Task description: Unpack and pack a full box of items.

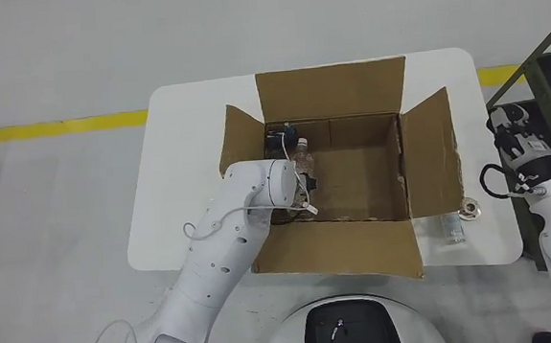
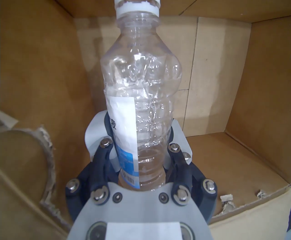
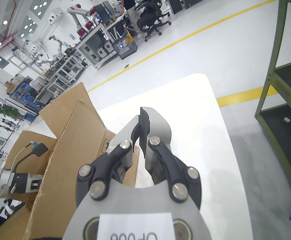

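Clear bottle between fingers of left gripper, seemingly low inside cardboard box.

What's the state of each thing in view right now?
box, flaps open, standing on the table
bottle, cap on, gripped inside the box
left hand, shut on the bottle
right hand, shut, empty
small clear item, lying on the table beside the box
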